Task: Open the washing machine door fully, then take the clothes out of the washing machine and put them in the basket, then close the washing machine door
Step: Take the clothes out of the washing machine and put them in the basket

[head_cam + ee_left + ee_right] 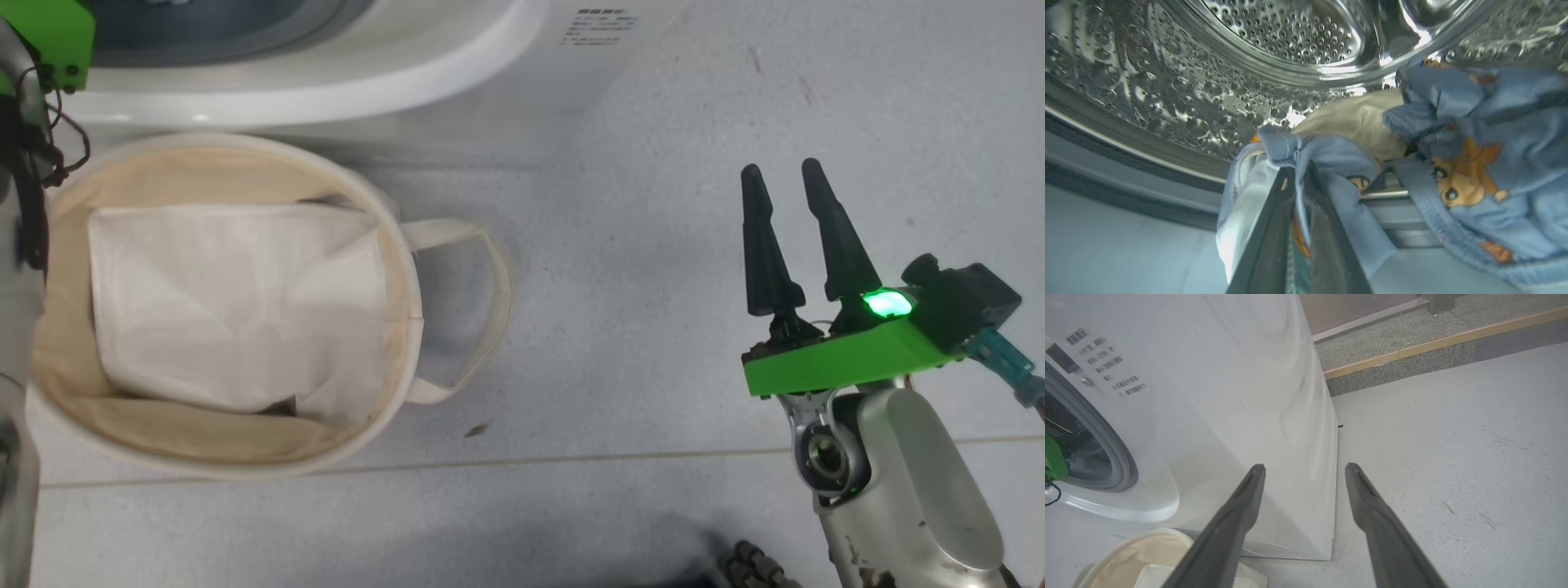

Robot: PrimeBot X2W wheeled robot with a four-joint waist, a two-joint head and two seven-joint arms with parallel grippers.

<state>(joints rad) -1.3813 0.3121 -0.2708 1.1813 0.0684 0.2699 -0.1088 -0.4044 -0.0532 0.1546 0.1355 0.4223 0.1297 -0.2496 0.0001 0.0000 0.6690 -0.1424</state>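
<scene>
Clothes (1494, 134) of light-blue printed fabric lie in perforated steel drum (1274, 28), left gripper (1299, 171) clamped on one; right gripper (781, 169), 3 o'clock, open; round cream canvas basket (406, 278), 9 o'clock, holds none.

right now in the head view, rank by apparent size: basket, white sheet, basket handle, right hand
1. basket
2. white sheet
3. right hand
4. basket handle
</scene>
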